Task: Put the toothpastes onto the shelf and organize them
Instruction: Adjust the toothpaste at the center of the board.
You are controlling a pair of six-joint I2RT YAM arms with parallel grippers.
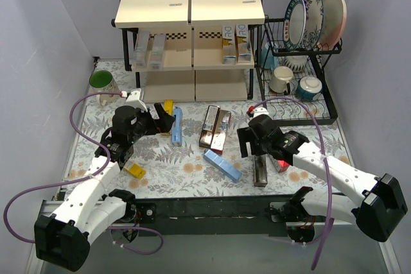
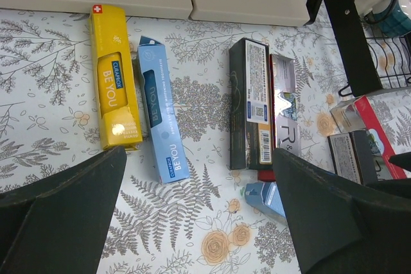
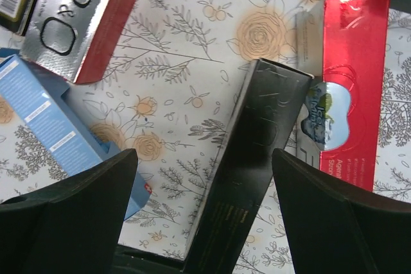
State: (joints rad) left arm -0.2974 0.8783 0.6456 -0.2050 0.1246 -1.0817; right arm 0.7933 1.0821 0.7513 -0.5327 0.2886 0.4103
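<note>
The shelf [image 1: 190, 11] stands at the back centre; its middle tier holds two silver cartons [image 1: 148, 49] on the left and two gold-white cartons [image 1: 235, 43] on the right. Loose toothpastes lie on the table: yellow [image 2: 115, 75], light blue [image 2: 160, 117], dark [image 2: 249, 104], silver-and-red [image 2: 284, 110], blue [image 3: 45, 120], black [image 3: 257, 158] and red [image 3: 350, 94]. My left gripper [image 2: 199, 222] is open and empty above bare cloth, near the light blue carton's end. My right gripper [image 3: 205, 222] is open, its fingers on either side of the black carton, above it.
A black wire dish rack [image 1: 302, 46] with plates and mugs stands right of the shelf. A green cup [image 1: 101, 80] sits at the back left. A small yellow box [image 1: 135, 171] lies near the left arm. The right arm's cable arcs over the rack's front.
</note>
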